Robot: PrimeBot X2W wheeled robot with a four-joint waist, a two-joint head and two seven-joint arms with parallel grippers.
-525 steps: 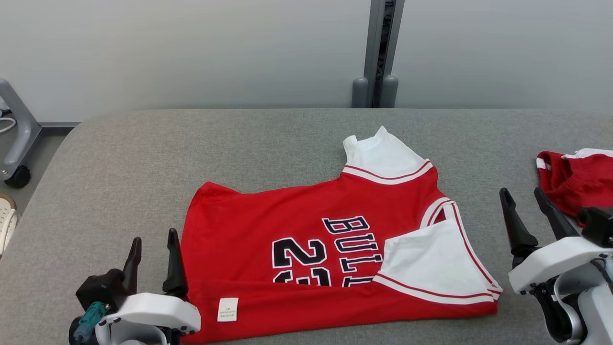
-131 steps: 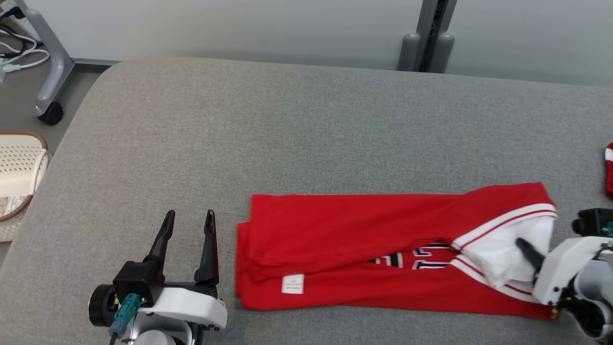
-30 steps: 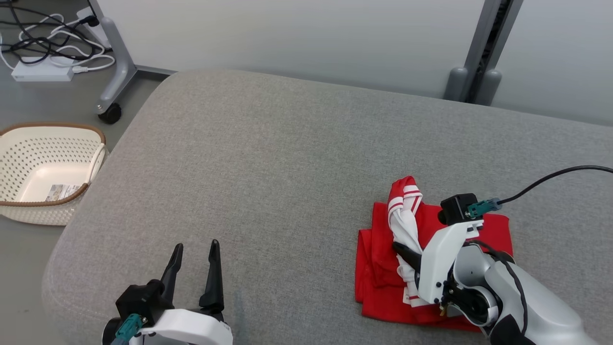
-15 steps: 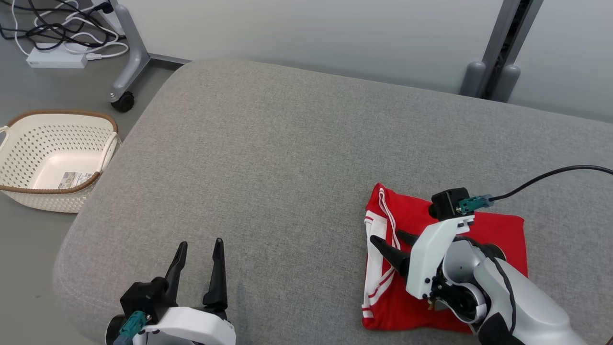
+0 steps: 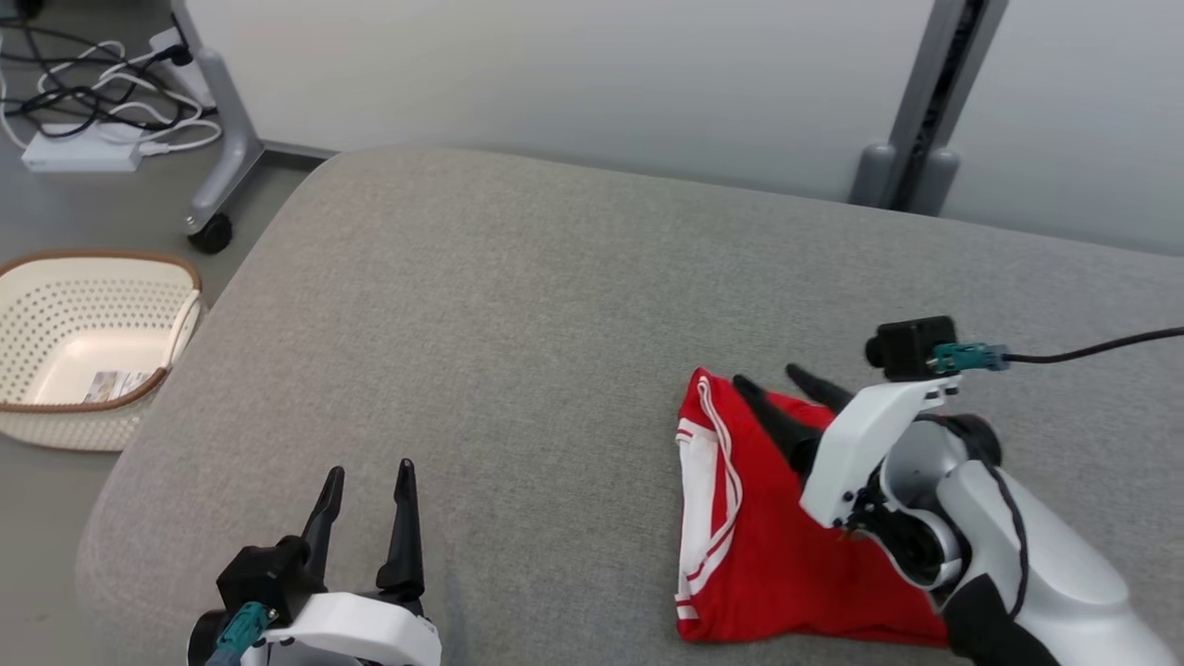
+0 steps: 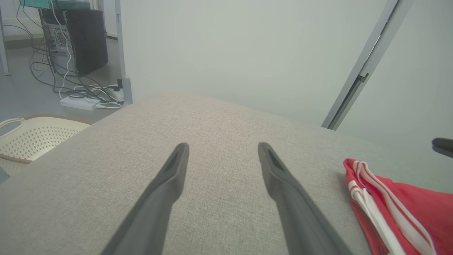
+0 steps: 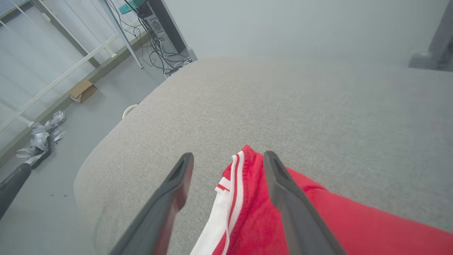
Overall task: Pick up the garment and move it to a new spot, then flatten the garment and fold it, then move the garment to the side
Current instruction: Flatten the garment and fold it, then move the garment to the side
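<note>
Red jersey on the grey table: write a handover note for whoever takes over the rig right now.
Left gripper: open, empty, low over the bare table, to the left of the jersey.
Right gripper: open, fingers over the jersey's striped edge, gripping nothing.
The jersey lies folded in a compact stack on the table, toward the robot's right.
Done: the folding looks finished.
Left: move the jersey to the side.

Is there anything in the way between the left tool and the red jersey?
Nothing visible. Just bare grey cushion lies between the open left tool and the folded red jersey. The right tool hangs over the jersey, off that path.
</note>
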